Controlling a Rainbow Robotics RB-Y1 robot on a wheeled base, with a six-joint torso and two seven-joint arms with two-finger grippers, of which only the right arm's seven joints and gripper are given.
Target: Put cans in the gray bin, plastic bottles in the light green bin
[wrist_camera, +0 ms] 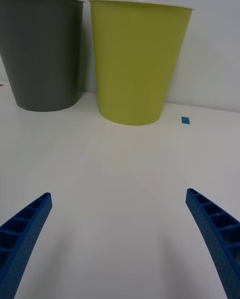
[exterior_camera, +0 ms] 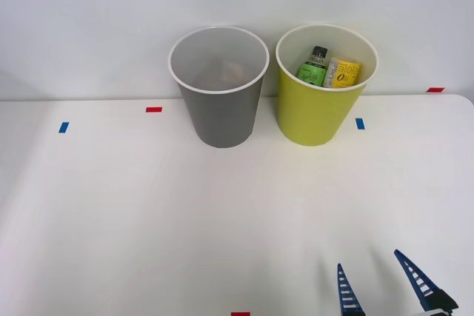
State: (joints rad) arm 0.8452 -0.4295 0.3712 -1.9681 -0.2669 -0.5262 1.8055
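Observation:
The gray bin (exterior_camera: 219, 86) stands at the back of the white table, and its inside is pale and easy to see. Right beside it is the light green bin (exterior_camera: 322, 90). Two plastic bottles rest inside that one: a green-labelled bottle with a black cap (exterior_camera: 314, 68) and a yellow-labelled bottle (exterior_camera: 343, 73). My right gripper (exterior_camera: 369, 262) hovers open low over the table's near right part, well in front of the bins, with nothing between its blue fingers. From the wrist I see the gray bin (wrist_camera: 42, 54) and the light green bin (wrist_camera: 135, 61) ahead of the open gripper (wrist_camera: 119, 195). No cans are visible.
Small blue tape marks (exterior_camera: 360, 123) and red tape marks (exterior_camera: 153, 109) dot the white table (exterior_camera: 148, 220). A white wall rises just behind the bins. The table's right edge curves near the far red mark (exterior_camera: 435, 89).

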